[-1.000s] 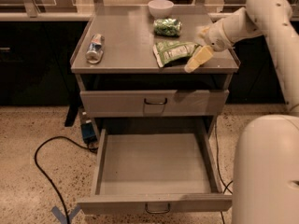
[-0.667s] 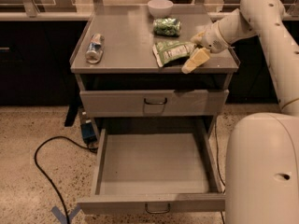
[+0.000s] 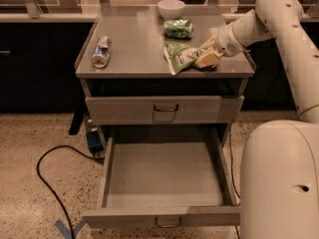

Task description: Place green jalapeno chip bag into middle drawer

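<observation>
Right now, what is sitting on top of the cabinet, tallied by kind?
Green snack bags: 2, the green jalapeno chip bag and a smaller green packet
Bowls: 1, a white bowl
Drink containers: 1, lying on its side
Total: 4
The gripper is at the right end of the green jalapeno chip bag.

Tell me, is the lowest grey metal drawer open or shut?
Open: that drawer is pulled out, floor showing. The hand is by the flat green foil bag on top.
</observation>
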`<state>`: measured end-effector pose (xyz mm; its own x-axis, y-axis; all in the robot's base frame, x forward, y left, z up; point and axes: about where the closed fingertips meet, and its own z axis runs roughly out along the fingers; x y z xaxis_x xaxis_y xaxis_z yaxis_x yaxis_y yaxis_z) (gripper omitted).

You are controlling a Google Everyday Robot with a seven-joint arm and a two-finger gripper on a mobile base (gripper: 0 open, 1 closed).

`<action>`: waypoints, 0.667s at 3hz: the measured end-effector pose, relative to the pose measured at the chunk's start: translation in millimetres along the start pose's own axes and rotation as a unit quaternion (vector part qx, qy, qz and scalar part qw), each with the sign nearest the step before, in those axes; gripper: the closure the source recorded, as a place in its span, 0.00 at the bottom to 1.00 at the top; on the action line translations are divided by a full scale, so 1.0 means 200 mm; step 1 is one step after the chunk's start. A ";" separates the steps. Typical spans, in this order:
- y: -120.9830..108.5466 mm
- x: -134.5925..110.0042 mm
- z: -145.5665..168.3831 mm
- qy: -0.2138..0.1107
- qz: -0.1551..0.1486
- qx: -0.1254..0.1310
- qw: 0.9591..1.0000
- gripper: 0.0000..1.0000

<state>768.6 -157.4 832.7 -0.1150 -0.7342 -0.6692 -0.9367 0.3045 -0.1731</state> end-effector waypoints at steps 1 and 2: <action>0.06 -0.09 0.02 0.011 -0.025 -0.005 1.000 0.90; 0.07 -0.11 0.01 0.012 -0.028 -0.004 1.000 1.00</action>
<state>759.1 -135.4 842.8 -0.0704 -0.7648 -0.6404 -0.9444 0.2577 -0.2040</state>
